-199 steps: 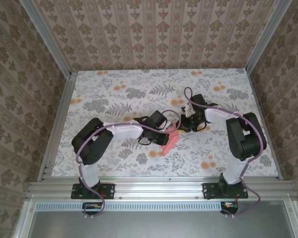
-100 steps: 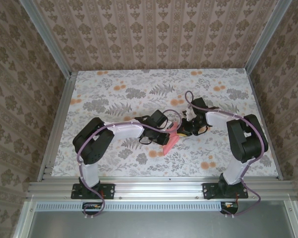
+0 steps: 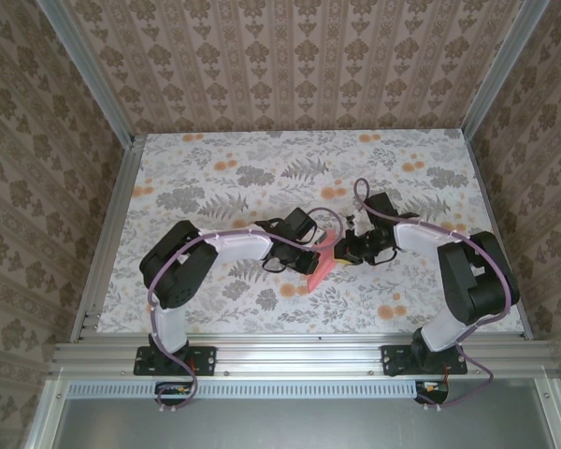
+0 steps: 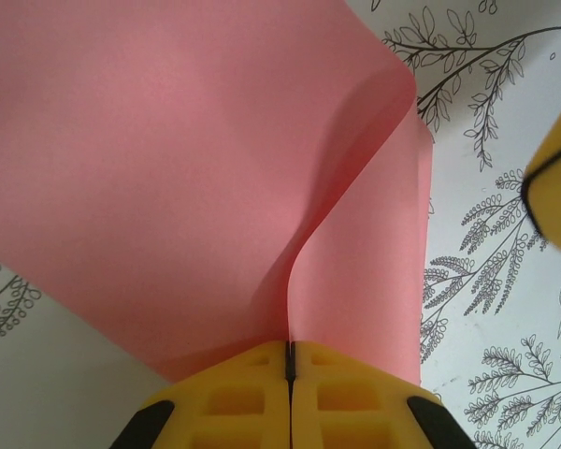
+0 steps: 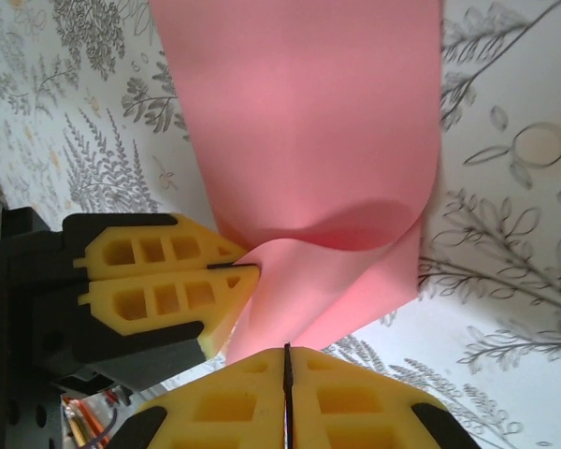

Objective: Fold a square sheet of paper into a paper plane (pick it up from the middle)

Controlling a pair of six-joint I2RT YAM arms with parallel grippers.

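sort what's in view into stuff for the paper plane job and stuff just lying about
For the job:
pink paper, bent over
left hand, shut on it
right hand, shut but empty

Just there:
flower-print table top
patterned walls
metal frame

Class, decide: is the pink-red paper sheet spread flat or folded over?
Folded over loosely: the pink-red paper sheet curls back on itself in a soft, uncreased bend, pinched in the shut left end effector.
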